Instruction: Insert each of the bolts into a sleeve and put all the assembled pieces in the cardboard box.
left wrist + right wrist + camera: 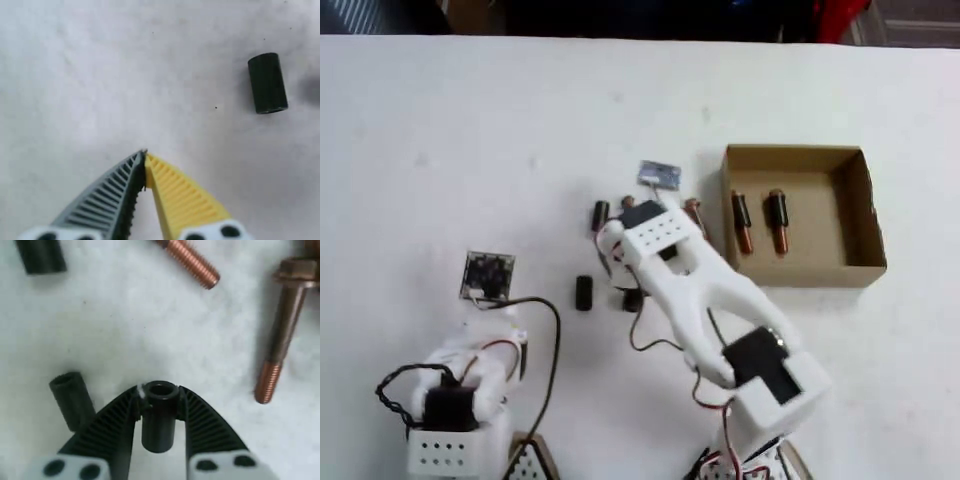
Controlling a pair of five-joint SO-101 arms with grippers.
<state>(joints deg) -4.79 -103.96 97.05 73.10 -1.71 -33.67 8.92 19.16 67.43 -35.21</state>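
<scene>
High view: white table (440, 110), cardboard box (790, 155), dark room (620, 15) behind.

The cardboard box (790, 153) is coloured plain brown and the table (470, 110) white. Inside the box, two bolts (745, 240) are shown in copper, banded by black sleeves (740, 208). Well apart from the box, a loose sleeve (584, 292) is seen, apparently matt black. The left gripper (144, 159) is ribbed, grey on one finger and yellow on the other; the right gripper (159, 392) is ribbed black, like the held sleeve (159, 427).
</scene>
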